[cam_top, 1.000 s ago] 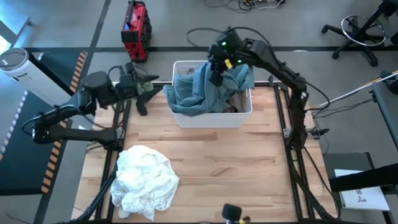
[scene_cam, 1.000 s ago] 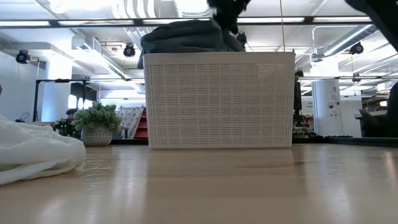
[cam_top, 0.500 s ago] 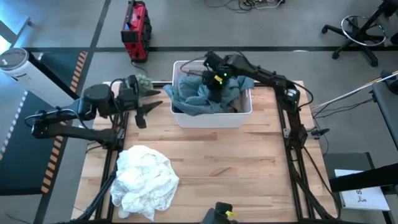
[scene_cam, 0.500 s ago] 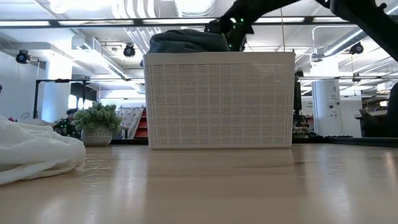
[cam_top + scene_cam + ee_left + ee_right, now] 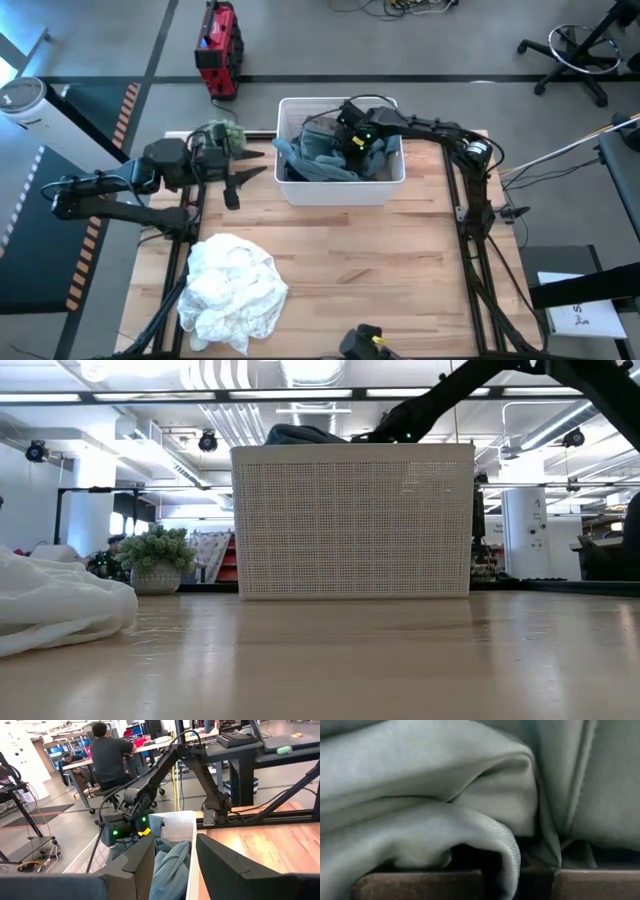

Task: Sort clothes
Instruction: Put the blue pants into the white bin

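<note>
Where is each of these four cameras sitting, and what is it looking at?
High view: overhead, looking down on both arms, white bin, white lacy piece.
Low view: tabletop level, facing the bin's wall; an arm above.
Left wrist: past its own fingers toward the bin.
Right wrist: pressed against the grey-green piece.
All show bin or its clothes.

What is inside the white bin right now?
The white bin holds a heaped grey-green garment, with the right hand pressed down into it. Anything beneath that cloth is covered.
</note>
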